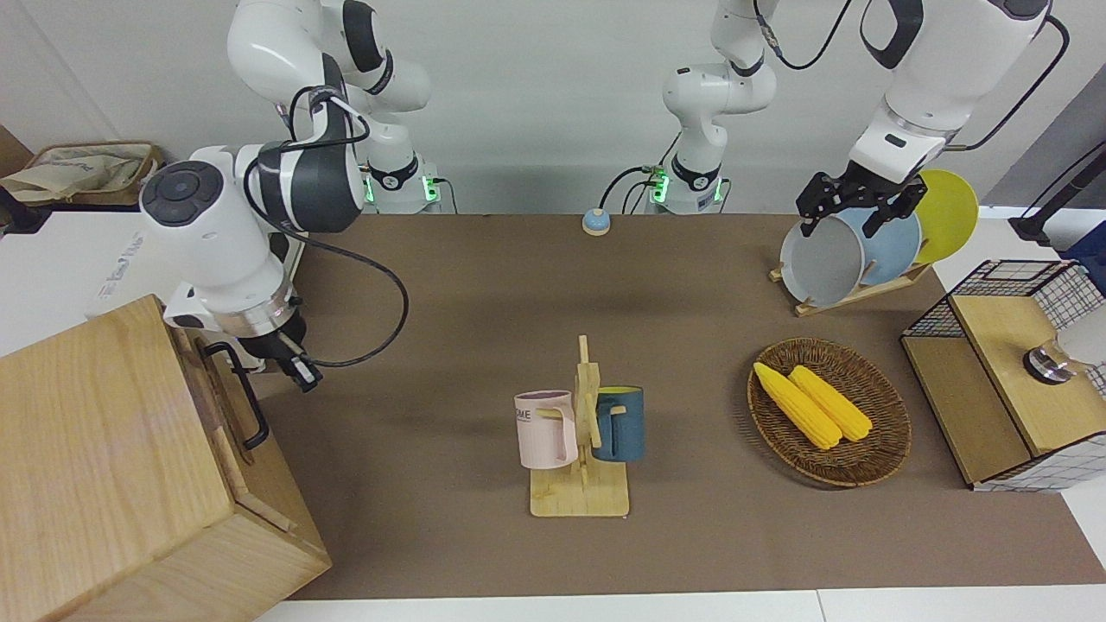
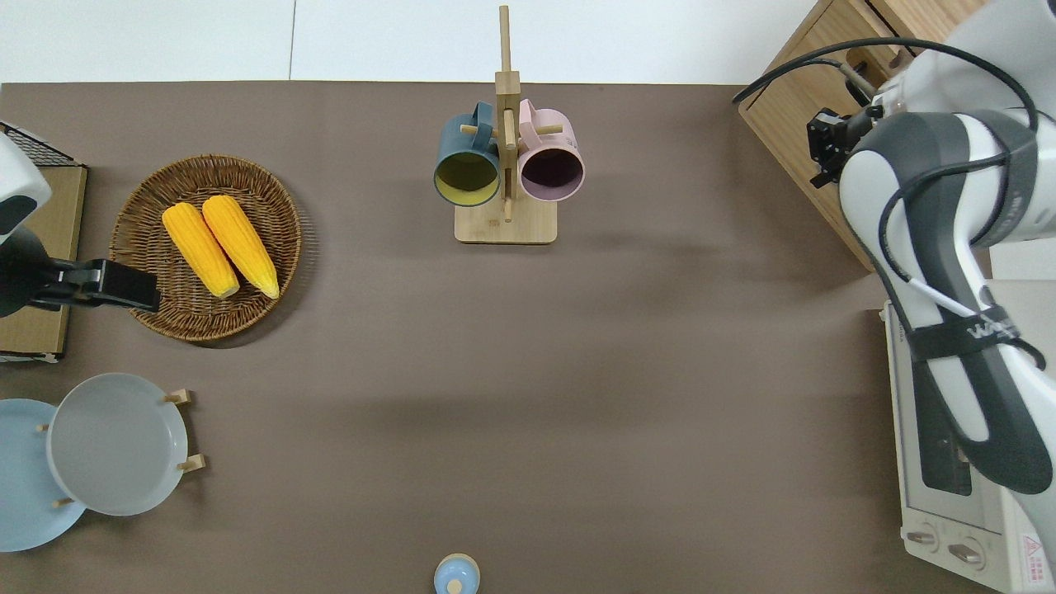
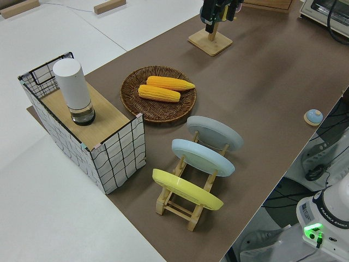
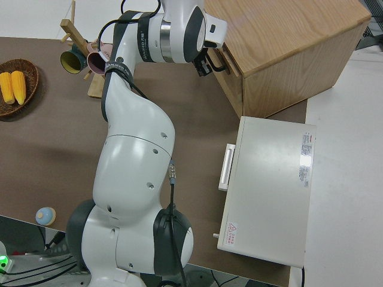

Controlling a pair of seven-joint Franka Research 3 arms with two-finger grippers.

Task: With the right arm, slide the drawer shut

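Note:
The drawer (image 1: 218, 421) sits pushed in, its front flush with the big pale wooden box (image 1: 95, 458) at the right arm's end of the table. Its black loop handle (image 1: 244, 399) is free. My right gripper (image 1: 296, 369) hangs beside the handle, a short way off it toward the table's middle, touching nothing. It also shows in the overhead view (image 2: 825, 150) next to the drawer front (image 2: 794, 103), and in the right side view (image 4: 203, 64) beside the handle (image 4: 221, 60). My left arm is parked, with its gripper (image 1: 840, 216) open.
A white oven (image 2: 949, 503) stands beside the box, nearer to the robots. A mug rack (image 1: 581, 449) with two mugs stands mid-table. A basket of corn (image 1: 828, 413), a plate rack (image 1: 851, 259) and a wire-mesh box (image 1: 1011, 371) stand toward the left arm's end.

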